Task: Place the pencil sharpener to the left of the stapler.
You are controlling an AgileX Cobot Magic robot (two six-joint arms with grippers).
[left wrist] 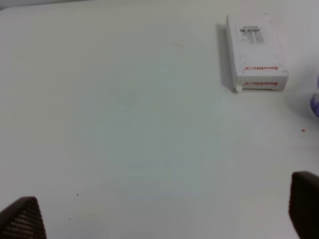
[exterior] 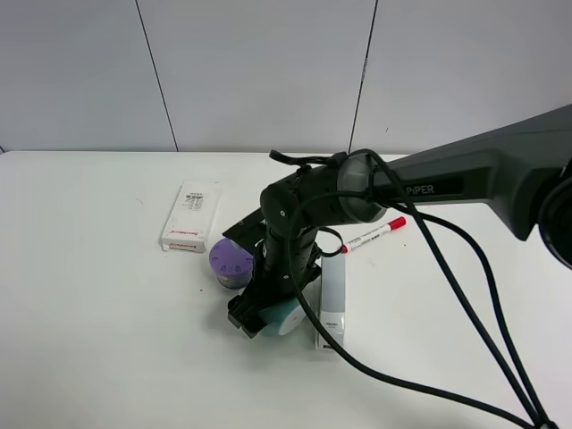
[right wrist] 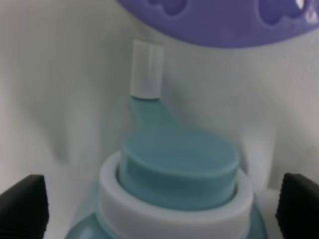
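The teal pencil sharpener (exterior: 284, 316) rests on the table just left of the light grey and white stapler (exterior: 332, 299). My right gripper (exterior: 266, 315) reaches down over it from the right arm. Up close in the right wrist view, the sharpener (right wrist: 177, 164) shows its white ring and a crank with a white knob. The right gripper (right wrist: 159, 204) is open, with its dark fingertips (right wrist: 22, 204) standing a little apart from the sharpener on both sides. My left gripper (left wrist: 162, 214) is open over bare table and holds nothing.
A purple round lidded tub (exterior: 231, 259) stands just behind the sharpener and fills the edge of the right wrist view (right wrist: 219, 20). A flat white box (exterior: 190, 215) (left wrist: 254, 52) lies farther back left. A red-capped marker (exterior: 374, 235) lies behind the stapler.
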